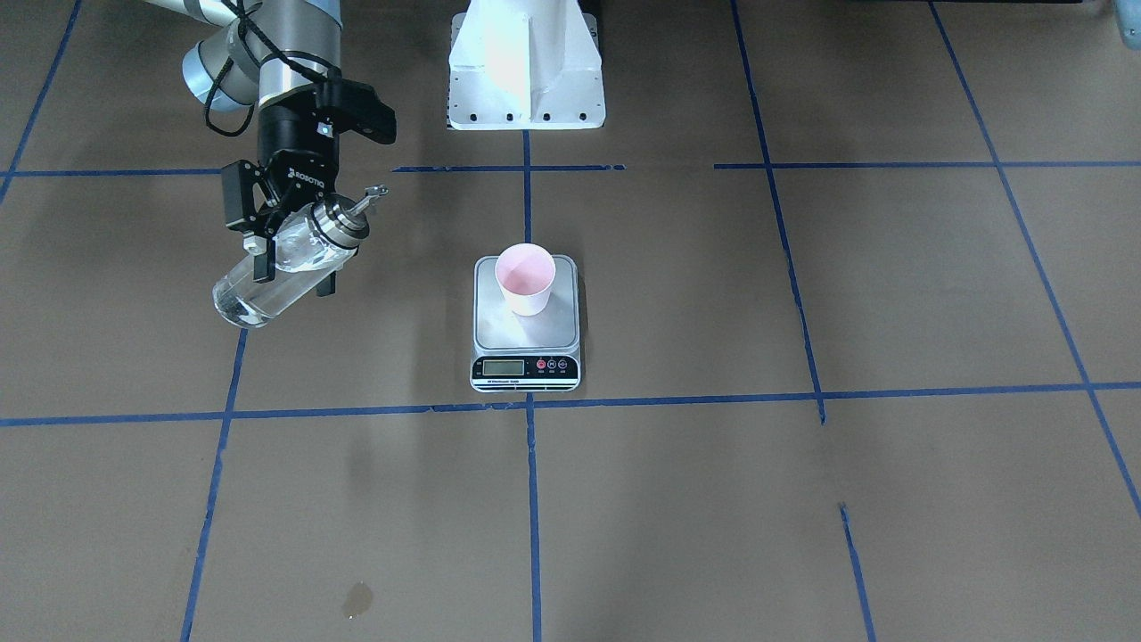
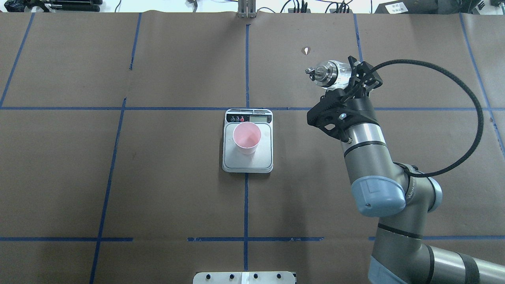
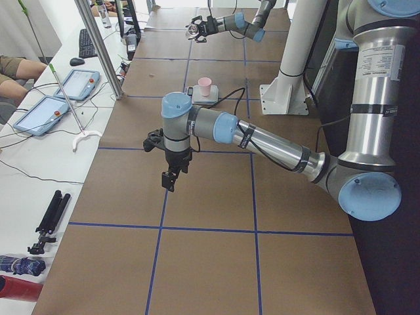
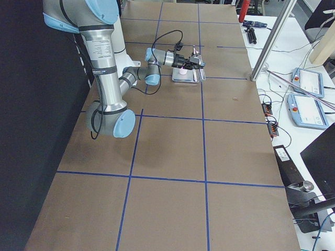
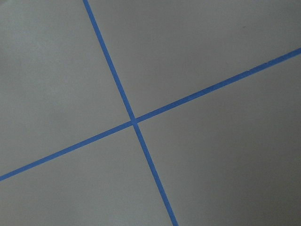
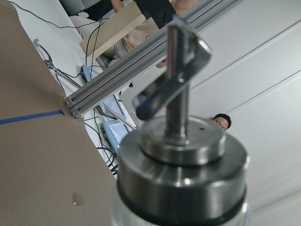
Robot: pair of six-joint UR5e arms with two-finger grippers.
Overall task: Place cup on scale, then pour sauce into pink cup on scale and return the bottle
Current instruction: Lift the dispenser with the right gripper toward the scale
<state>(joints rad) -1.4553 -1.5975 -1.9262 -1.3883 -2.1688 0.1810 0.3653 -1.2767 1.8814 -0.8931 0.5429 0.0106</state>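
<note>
With the pink paper cup (image 1: 526,278) already standing on the scale (image 1: 499,332), we judged pouring the step in hand: the right gripper (image 1: 294,270) pinched the glass bottle (image 1: 257,296), tilted in the air well beside the scale, and its spout (image 1: 370,197) next needed carrying over the cup's mouth.

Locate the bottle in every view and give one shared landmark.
Front-facing: the bottle is upper left, tilted, left of the scale.
Overhead: upper right, right of the scale.
Exterior left: top centre, tiny, beyond the scale.
Exterior right: upper centre, small, just above the scale.
Left wrist: not in view.
Right wrist: its metal cap fills bottom centre.
Shared landmark: the scale with the pink cup.
</note>
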